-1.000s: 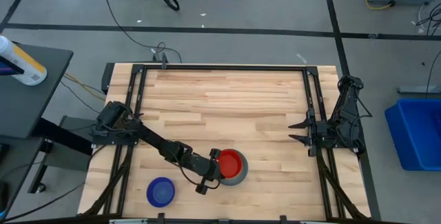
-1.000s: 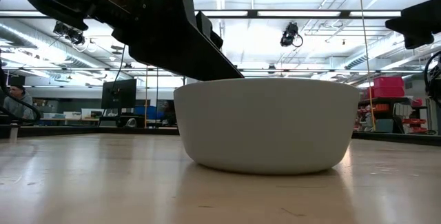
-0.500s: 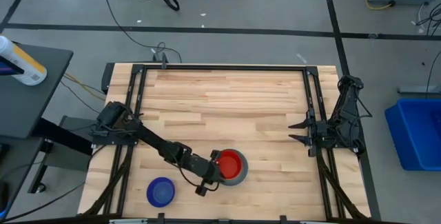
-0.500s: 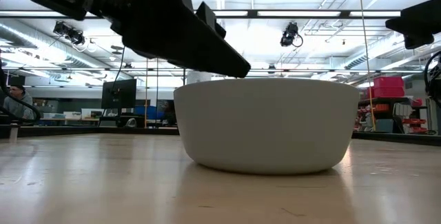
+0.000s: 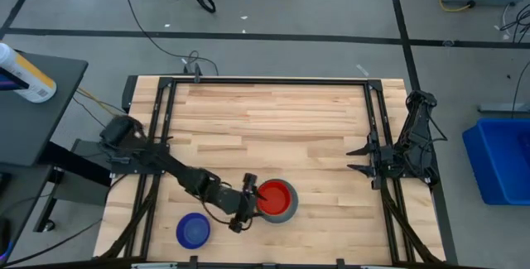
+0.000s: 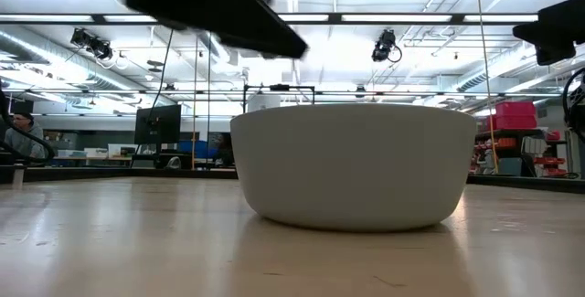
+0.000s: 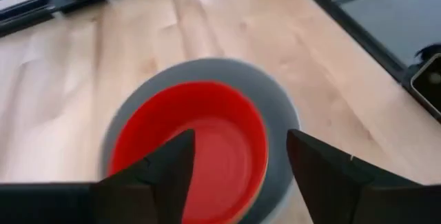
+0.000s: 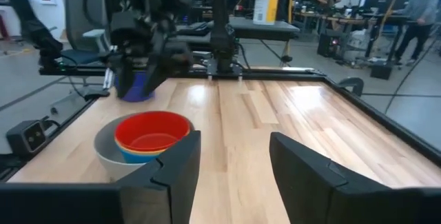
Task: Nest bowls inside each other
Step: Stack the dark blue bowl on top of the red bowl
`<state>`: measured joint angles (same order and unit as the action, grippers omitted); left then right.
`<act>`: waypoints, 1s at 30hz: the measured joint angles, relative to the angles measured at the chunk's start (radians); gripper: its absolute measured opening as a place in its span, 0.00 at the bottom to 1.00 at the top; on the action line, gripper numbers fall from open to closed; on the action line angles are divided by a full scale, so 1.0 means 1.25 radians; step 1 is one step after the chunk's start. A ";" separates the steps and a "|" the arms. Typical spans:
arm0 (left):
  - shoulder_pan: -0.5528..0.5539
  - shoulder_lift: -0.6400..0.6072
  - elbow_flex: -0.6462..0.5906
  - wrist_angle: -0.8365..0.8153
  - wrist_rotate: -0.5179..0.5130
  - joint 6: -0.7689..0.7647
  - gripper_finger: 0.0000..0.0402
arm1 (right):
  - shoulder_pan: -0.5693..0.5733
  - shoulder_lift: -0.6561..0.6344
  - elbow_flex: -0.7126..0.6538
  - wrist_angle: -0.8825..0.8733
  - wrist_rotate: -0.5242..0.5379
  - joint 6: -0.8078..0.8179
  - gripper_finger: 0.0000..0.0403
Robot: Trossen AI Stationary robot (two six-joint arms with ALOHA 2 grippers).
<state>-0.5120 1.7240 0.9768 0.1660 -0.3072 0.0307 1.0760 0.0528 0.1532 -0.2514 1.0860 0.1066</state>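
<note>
The pale grey bowl (image 5: 286,212) stands on its base near the table's front edge. A red bowl (image 7: 196,141) sits nested in it, and a light blue bowl (image 8: 136,156) shows under the red one. The dark blue bowl (image 5: 193,230) stands alone on the table, left of the stack. My left gripper (image 7: 238,158) hangs open just left of the stack and above its rim, one finger on either side of the red bowl's edge without touching it. My right gripper (image 8: 234,162) waits open at the table's right edge.
A black frame (image 5: 265,81) runs round the wooden table top (image 5: 273,120), whose far half is bare wood. My left arm (image 6: 210,9) crosses high over the grey bowl (image 6: 352,164) in the low view. People and benches show in the room beyond.
My left gripper has opened and let go of the red bowl's rim. It has then risen and drawn back a little toward the table's left edge. The red bowl stays nested in the grey bowl.
</note>
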 joint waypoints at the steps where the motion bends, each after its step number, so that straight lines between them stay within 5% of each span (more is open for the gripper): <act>1: -0.013 -0.023 0.000 -0.038 -0.019 -0.010 0.60 | 0.000 0.000 0.000 -0.002 -0.008 0.003 0.47; 8: -0.157 -0.144 0.000 -0.300 -0.162 -0.177 0.60 | 0.000 0.000 0.000 -0.029 -0.015 0.041 0.50; 16: -0.312 -0.149 -0.001 -0.520 -0.218 -0.527 0.57 | 0.000 0.000 0.000 -0.027 -0.014 0.043 0.53; 30: -0.458 -0.148 -0.063 -0.609 -0.286 -0.874 0.57 | 0.000 0.000 0.000 -0.007 -0.035 0.049 0.59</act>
<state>-1.0842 1.5384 0.8977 -0.5951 -0.6644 -1.0617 1.0760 0.0528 0.1535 -0.2596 1.0421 0.1680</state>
